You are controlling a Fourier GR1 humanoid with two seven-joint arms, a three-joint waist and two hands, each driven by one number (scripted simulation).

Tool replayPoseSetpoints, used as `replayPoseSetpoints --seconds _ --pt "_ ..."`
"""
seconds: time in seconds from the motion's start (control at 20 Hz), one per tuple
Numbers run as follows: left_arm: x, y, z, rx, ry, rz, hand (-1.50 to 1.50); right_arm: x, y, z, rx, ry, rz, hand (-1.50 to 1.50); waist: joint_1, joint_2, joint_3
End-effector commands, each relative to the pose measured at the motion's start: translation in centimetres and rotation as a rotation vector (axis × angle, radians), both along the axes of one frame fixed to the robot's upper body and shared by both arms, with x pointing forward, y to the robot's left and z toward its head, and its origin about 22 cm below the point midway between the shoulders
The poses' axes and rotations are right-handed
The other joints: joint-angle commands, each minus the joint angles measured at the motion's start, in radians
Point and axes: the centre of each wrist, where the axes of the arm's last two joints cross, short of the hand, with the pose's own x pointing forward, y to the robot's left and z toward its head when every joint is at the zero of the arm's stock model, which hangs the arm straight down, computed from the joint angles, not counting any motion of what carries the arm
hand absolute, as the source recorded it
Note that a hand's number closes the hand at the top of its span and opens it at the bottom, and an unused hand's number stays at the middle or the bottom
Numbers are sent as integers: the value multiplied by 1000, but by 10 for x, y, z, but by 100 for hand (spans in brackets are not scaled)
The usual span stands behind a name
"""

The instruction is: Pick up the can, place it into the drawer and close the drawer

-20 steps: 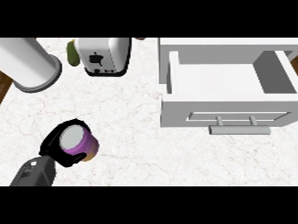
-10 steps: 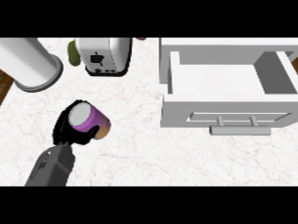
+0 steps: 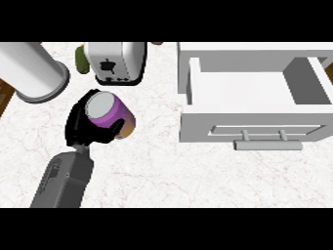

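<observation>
**Can in hand, drawer open and waiting**

The left hand has its black fingers curled round the purple can, which sits tilted in the grasp with its pale grey top turned up toward the viewer and its orange-tinted base end low at the right. The grey forearm runs down from the hand to the lower left edge of the head view. The right hand shows nowhere.

Progress, judged from how things lie: the pick-up appears done, since the can is enclosed by the hand. Placing it in the drawer and closing the drawer are both left.

Outward from the hand: the white toaster stands just beyond the can, with a green object at its left side. A tall white cylinder stands to the upper left, near the counter's left edge, where dark wood floor shows.

To the right, the white drawer stands pulled out, its cavity bare, its front panel and handle facing the near side. Open marble lies between can and drawer. The drawer's left wall is the edge the can must probably clear on its way across.
</observation>
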Motion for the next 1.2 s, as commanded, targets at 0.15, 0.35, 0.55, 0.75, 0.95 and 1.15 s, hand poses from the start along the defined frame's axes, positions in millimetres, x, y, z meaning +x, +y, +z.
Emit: replayPoseSetpoints --seconds 0.15,0.35,0.55,0.75,0.95,1.15 --pt "2 -26 67 62 -53 -13 150 1 9 2 14 -13 -9 -150 -2 1 0" --pt "9 -43 98 51 -62 -2 150 -1 11 9 6 -22 -13 -150 -6 3 0" --pt "21 -60 123 87 -76 -10 150 7 -1 2 4 -13 12 -150 -5 4 0" --pt "24 -91 154 100 -84 -13 150 -9 7 -5 28 -12 0 -150 -15 2 0" --pt "39 -114 180 97 -86 -47 150 8 3 5 19 -24 3 -150 -11 4 0" --pt "47 -140 196 115 -87 -23 150 25 3 3 7 3 -6 -150 -11 6 0"
